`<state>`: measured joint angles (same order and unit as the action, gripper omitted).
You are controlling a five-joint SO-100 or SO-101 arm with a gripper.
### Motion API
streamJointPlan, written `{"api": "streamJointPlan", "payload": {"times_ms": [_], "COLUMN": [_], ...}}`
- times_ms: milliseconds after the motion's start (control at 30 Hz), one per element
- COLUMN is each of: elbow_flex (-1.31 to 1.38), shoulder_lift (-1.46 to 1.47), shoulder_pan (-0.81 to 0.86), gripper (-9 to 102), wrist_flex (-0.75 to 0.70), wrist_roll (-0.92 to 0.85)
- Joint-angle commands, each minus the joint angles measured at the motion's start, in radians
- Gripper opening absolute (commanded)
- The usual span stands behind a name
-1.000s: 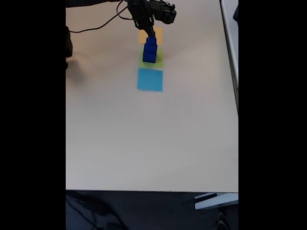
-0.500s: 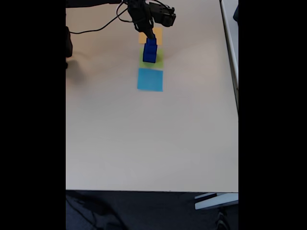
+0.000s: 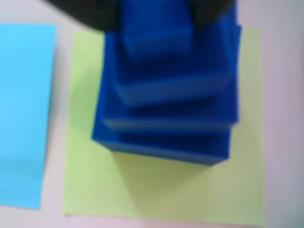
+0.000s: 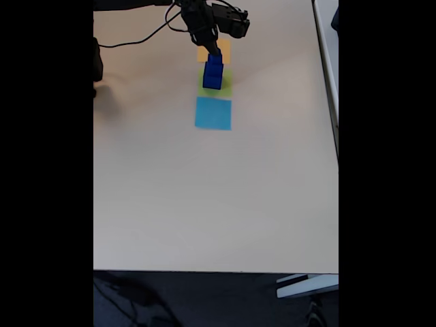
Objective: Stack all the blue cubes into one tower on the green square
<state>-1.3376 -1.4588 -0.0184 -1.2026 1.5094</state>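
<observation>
Blue cubes stacked as tower on green square, upper centre of fixed view, near worktop far edge. Wide bare worktop below; light-blue square just beneath, orange square above. Pincer at tower top; dark fingers flank top cube, grip state unclear.
</observation>
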Motion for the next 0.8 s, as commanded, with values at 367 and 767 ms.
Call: {"api": "streamJointPlan", "payload": {"times_ms": [367, 767], "elbow_flex": [-0.031, -0.032], "shoulder_lift": [-0.084, -0.091], "shoulder_pan": [-0.026, -0.021], "gripper": [1, 7], "wrist_flex": [0.015, 0.015], "wrist_roll": [0.031, 0.018]}}
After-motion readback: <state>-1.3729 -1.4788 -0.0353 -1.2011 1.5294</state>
